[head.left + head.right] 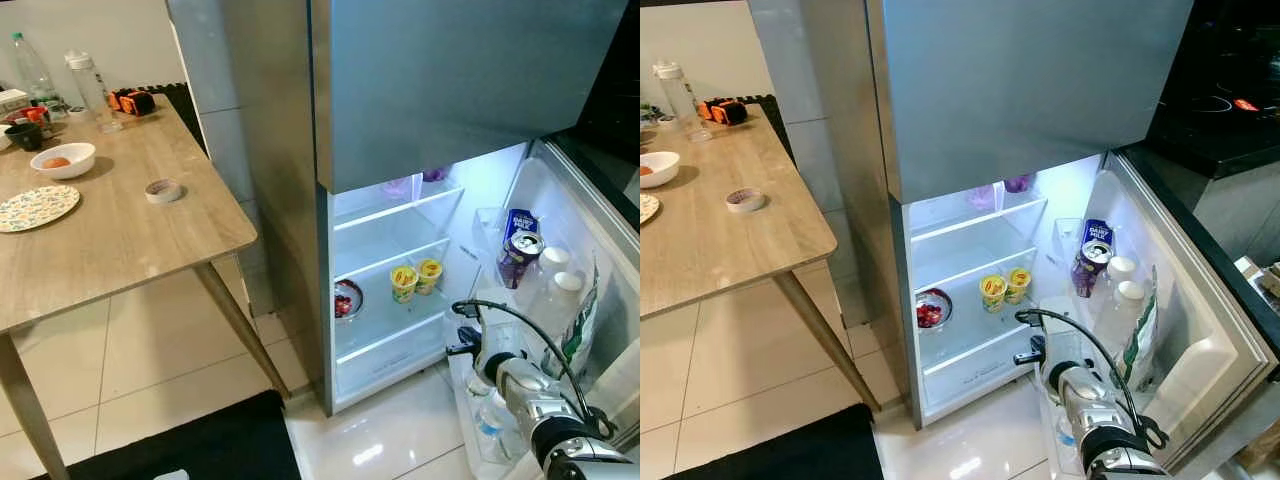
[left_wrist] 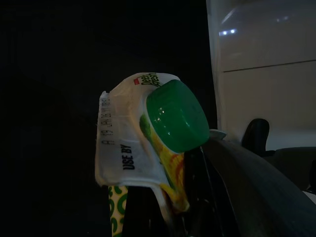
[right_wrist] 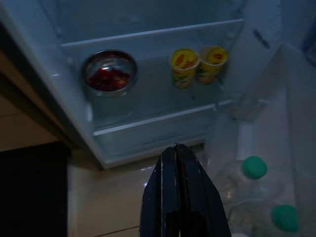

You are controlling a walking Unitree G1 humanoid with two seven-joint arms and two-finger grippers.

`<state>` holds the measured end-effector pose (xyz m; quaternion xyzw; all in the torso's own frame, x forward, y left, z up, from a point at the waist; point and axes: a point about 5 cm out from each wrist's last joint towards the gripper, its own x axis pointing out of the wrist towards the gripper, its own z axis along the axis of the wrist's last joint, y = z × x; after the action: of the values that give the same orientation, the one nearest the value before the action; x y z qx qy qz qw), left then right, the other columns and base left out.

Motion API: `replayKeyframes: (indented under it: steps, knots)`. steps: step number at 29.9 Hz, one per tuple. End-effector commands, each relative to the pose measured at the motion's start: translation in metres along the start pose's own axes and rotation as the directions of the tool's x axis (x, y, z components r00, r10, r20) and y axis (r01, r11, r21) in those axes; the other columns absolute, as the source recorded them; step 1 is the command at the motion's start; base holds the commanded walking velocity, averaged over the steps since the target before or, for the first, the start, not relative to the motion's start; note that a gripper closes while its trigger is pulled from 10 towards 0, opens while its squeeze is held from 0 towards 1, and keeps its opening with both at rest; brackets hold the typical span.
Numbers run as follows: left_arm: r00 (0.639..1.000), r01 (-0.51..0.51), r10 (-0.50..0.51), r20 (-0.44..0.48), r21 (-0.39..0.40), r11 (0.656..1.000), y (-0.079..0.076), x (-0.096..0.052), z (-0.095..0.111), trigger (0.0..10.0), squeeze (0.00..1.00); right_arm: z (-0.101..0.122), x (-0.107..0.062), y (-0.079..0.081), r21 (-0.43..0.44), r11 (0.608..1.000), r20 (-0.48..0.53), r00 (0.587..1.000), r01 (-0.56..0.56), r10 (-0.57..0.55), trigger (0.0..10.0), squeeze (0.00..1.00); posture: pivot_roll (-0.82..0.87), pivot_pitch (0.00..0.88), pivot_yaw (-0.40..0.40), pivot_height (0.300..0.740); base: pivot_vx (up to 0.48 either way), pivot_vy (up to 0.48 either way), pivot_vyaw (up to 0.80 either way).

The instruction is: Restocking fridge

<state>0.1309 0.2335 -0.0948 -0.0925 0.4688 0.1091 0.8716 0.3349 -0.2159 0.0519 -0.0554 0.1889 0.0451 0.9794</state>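
The fridge's lower door (image 1: 590,250) stands open, with lit shelves (image 1: 400,215) inside. A steel bowl of red food (image 1: 347,299) and two yellow cups (image 1: 416,279) sit on a middle shelf. My right gripper (image 3: 176,148) is shut and empty, low in front of the fridge beside the door's bottom rack; in the left eye view my right gripper (image 1: 463,346) is at the lower right. In the dark left wrist view, a juice carton with a green cap (image 2: 175,116) sits close up, and my left gripper (image 2: 192,192) is shut on it.
The door rack holds a blue Dairy Milk chocolate pack, a can (image 1: 524,247), two white-capped bottles (image 1: 556,272) and a green-white packet (image 1: 581,325). Green-capped water bottles (image 3: 254,167) lie in the bottom rack. A wooden table (image 1: 120,240) with dishes stands left, above a black mat (image 1: 190,445).
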Motion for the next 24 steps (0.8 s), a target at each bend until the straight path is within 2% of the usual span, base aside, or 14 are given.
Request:
replayKeyframes:
  steps: [1,4,5,6,7,9,13,14,15,16,17,19,24]
  knots:
    - [1.000,-0.004,0.004,-0.012,-0.002,1.000,0.001,-0.001,-0.005,10.0,0.00,-0.002,-0.002,-0.011,-0.010,0.998,-0.032,0.998,0.062,-0.062,10.0,0.00,-0.05,0.023,0.001,0.740,0.000,0.000,0.00]
    - [1.000,-0.005,0.005,-0.012,-0.001,1.000,0.001,-0.001,-0.005,10.0,0.00,-0.003,-0.006,-0.027,-0.021,0.989,-0.057,0.988,0.145,-0.146,10.0,0.00,-0.05,0.023,0.001,0.740,0.000,0.000,0.00]
    - [1.000,-0.005,0.005,-0.012,-0.001,1.000,0.001,-0.001,-0.005,10.0,0.00,-0.003,-0.006,-0.027,-0.021,0.989,-0.057,0.988,0.145,-0.146,10.0,0.00,-0.05,0.023,0.001,0.740,0.000,0.000,0.00]
    - [1.000,-0.006,0.006,-0.011,-0.001,1.000,0.001,-0.001,-0.005,10.0,0.00,-0.003,-0.009,-0.042,-0.027,0.976,-0.067,0.973,0.218,-0.219,10.0,0.00,-0.05,0.023,0.001,0.740,0.000,0.000,0.00]
    - [1.000,-0.006,0.006,-0.011,-0.001,1.000,0.001,-0.001,-0.005,10.0,0.00,-0.003,-0.009,-0.042,-0.027,0.976,-0.067,0.973,0.218,-0.219,10.0,0.00,-0.05,0.023,0.001,0.740,0.000,0.000,0.00]
    - [1.000,-0.008,0.008,-0.011,-0.001,1.000,0.002,-0.001,-0.005,10.0,0.00,0.000,-0.014,-0.057,-0.024,0.959,-0.069,0.956,0.283,-0.284,10.0,0.00,-0.05,0.023,0.001,0.740,0.000,0.000,0.00]
    - [1.000,-0.012,0.012,-0.012,-0.002,1.000,0.003,-0.002,-0.005,10.0,0.00,0.010,-0.028,-0.096,-0.001,0.903,-0.043,0.902,0.429,-0.429,10.0,0.00,-0.04,0.028,0.006,0.740,0.000,0.000,0.00]
    - [1.000,-0.012,0.012,-0.012,-0.002,1.000,0.003,-0.002,-0.005,10.0,0.00,0.010,-0.028,-0.096,-0.001,0.903,-0.043,0.902,0.429,-0.429,10.0,0.00,-0.04,0.028,0.006,0.740,0.000,0.000,0.00]
    - [1.000,-0.013,0.013,-0.012,-0.002,1.000,0.004,-0.002,-0.006,10.0,0.00,0.012,-0.034,-0.108,0.003,0.881,-0.037,0.881,0.473,-0.472,10.0,0.00,-0.04,0.028,0.006,0.740,0.000,0.000,0.00]
    - [1.000,-0.016,0.015,-0.012,-0.002,1.000,0.005,-0.002,-0.006,10.0,0.00,0.015,-0.043,-0.126,0.007,0.843,-0.033,0.842,0.539,-0.538,10.0,0.00,-0.04,0.028,0.006,0.740,0.000,0.000,0.00]
    - [1.000,-0.016,0.015,-0.012,-0.002,1.000,0.005,-0.002,-0.006,10.0,0.00,0.015,-0.043,-0.126,0.007,0.843,-0.033,0.842,0.539,-0.538,10.0,0.00,-0.04,0.028,0.006,0.740,0.000,0.000,0.00]
    - [1.000,-0.017,0.017,-0.012,-0.001,1.000,0.006,-0.002,-0.006,10.0,0.00,0.017,-0.052,-0.140,0.011,0.805,-0.033,0.804,0.594,-0.593,10.0,0.00,-0.04,0.028,0.006,0.740,0.000,0.000,0.00]
    - [1.000,-0.019,0.019,-0.011,-0.001,1.000,0.007,-0.003,-0.005,10.0,0.00,0.016,-0.062,-0.153,0.032,0.773,-0.040,0.773,0.634,-0.633,10.0,0.00,-0.04,0.028,0.007,0.740,0.000,0.000,0.00]
